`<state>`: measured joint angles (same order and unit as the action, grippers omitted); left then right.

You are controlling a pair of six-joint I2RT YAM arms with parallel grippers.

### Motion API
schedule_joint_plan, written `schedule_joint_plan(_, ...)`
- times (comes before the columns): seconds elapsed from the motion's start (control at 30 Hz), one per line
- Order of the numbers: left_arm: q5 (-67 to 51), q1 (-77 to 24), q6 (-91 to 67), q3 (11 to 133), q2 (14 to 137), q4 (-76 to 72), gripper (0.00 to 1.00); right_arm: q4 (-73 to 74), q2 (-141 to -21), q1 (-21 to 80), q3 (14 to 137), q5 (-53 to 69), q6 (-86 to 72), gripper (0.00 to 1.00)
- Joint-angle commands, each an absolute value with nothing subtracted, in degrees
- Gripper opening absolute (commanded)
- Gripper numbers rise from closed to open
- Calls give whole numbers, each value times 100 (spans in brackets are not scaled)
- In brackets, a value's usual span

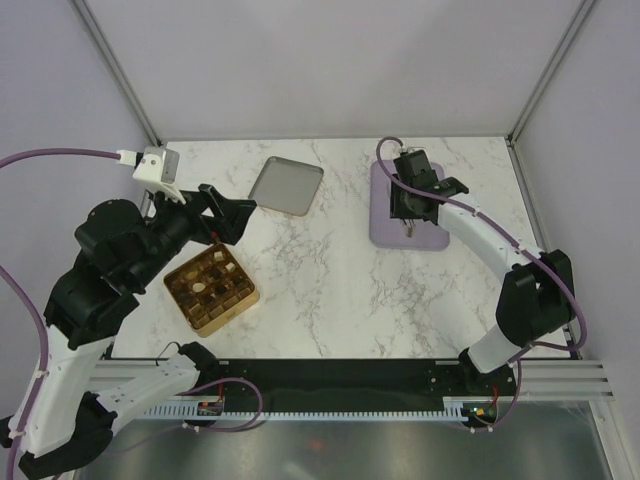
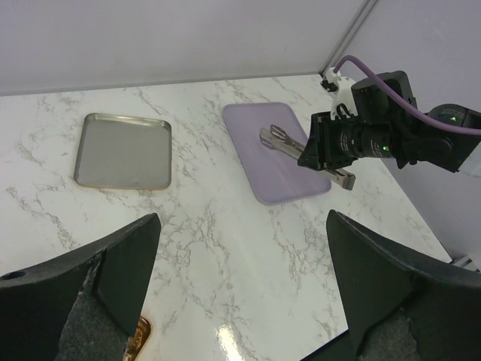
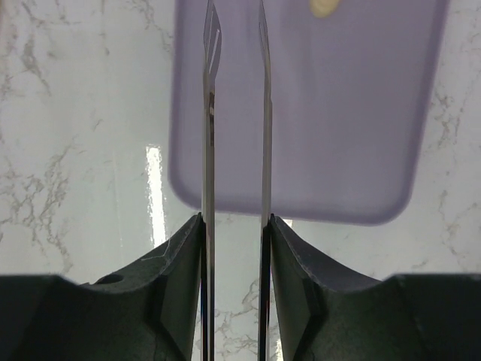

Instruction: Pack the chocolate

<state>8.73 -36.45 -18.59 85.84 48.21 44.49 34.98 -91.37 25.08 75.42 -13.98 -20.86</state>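
Note:
The gold box (image 1: 212, 288) with a brown grid sits at the left front and holds dark and cream chocolate (image 1: 216, 276) in several cells. My left gripper (image 1: 226, 214) hovers just beyond the box, open and empty (image 2: 244, 226). My right gripper (image 1: 405, 205) is over the lilac tray (image 1: 381, 200) and is shut on metal tongs (image 3: 234, 90). The tongs' two blades stand apart with nothing between them. One cream chocolate piece (image 3: 323, 7) lies on the lilac tray (image 3: 338, 113), ahead and to the right of the tong tips. The tongs (image 2: 279, 140) also show in the left wrist view.
A flat steel tray (image 1: 286, 185) lies at the back middle of the marble table, and shows too in the left wrist view (image 2: 124, 150). Frame posts stand at the table's back corners. An aluminium rail with the arm bases runs along the near edge.

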Motion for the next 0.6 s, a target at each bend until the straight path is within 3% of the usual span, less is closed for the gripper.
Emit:
schedule_joint_plan(0.0, 791, -3630, -1890, 8534, 4790, 4403, 100, 3481, -9228, 2260, 7576, -1670, -2144, 47)
schedule_joint_plan(0.57, 773, -3630, -1925, 8499, 4799, 4395, 100, 3217, -9580, 1837, 7506, -1758, -2259, 49)
